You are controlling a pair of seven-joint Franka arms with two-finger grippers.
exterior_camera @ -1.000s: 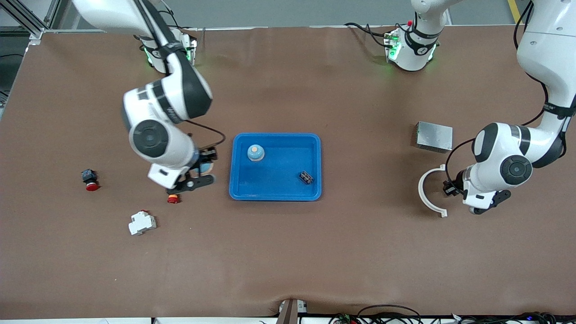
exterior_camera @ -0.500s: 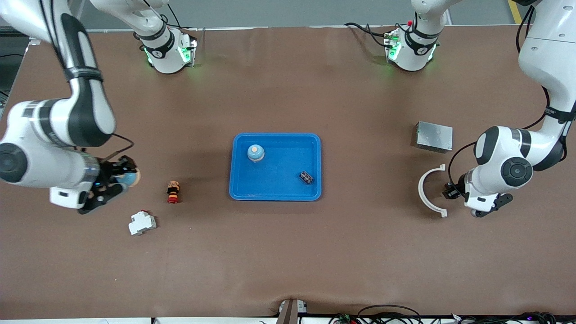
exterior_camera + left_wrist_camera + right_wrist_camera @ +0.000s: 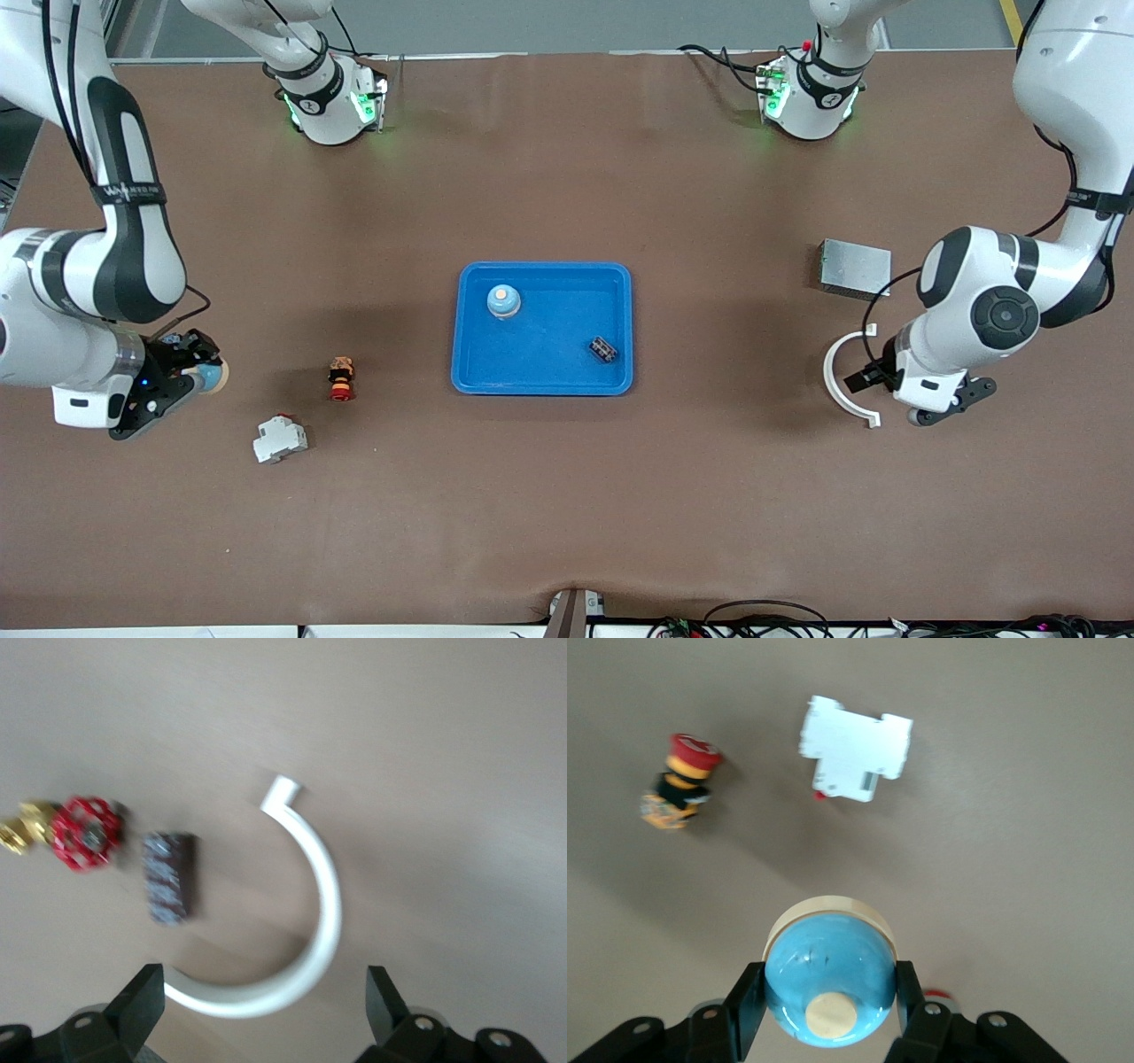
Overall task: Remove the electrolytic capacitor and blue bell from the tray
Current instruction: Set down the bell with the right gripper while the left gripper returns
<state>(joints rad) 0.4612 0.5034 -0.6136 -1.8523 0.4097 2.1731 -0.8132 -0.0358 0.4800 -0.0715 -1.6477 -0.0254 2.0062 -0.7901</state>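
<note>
Over the right arm's end, the right tool grips a blue bell; the left tool gapes; no legible writing.

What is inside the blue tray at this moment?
Inside the blue tray sit a blue bell toward the robots' bases and a small dark capacitor nearer the front camera. Nothing covers the tray; its floor shows fully.

Open worktop nearest the camera; white breaker and red button crowd the right arm's end.
</note>
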